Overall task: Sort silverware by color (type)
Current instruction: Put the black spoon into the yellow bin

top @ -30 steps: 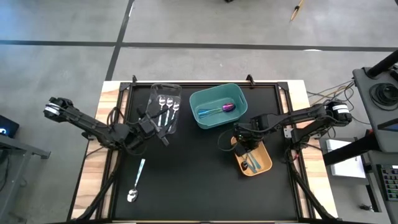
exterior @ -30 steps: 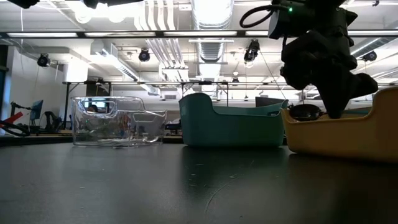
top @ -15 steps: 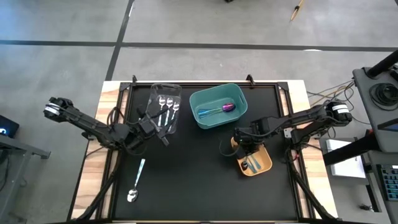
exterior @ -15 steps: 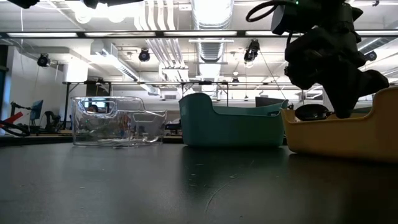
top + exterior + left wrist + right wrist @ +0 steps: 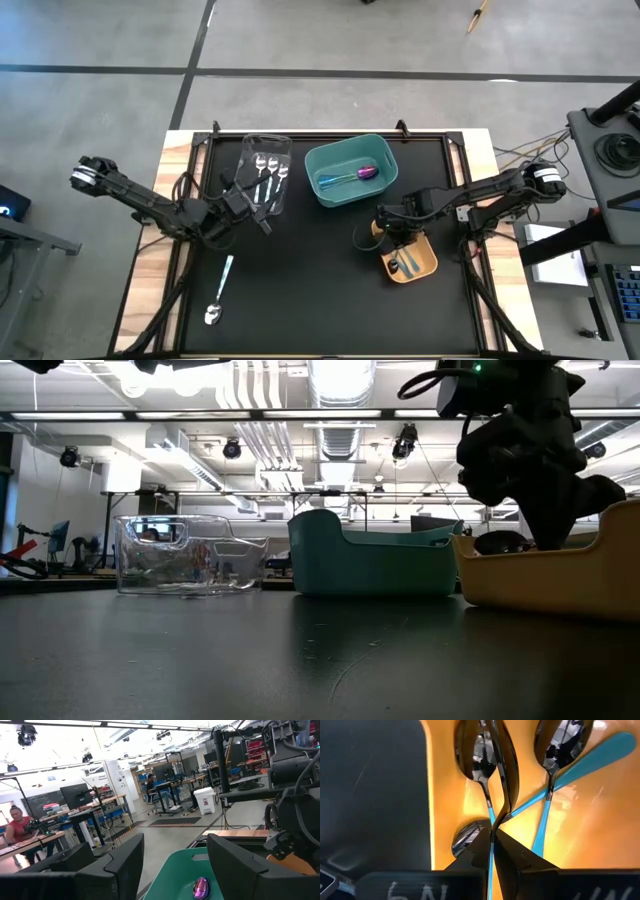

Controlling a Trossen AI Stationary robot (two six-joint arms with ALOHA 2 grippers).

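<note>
Your right claw (image 5: 492, 837) is pinched shut on a teal-handled spoon (image 5: 502, 765) inside the orange bin (image 5: 420, 262) near the counter's right edge, among three others. Your left claw (image 5: 262, 225) stands wide open and empty beside the clear bin (image 5: 266, 150) holding three silver spoons (image 5: 270, 166). The teal bin (image 5: 350, 170) has two purple spoons (image 5: 368, 172); one silver spoon (image 5: 218, 292) lies on the counter (image 5: 320, 300).

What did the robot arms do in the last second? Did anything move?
The right gripper, shut on a teal-handled spoon, slid a little along the orange bin, away from the teal bin, and dipped lower into it. The left gripper stayed open beside the clear bin. The spoon on the table did not move.
</note>
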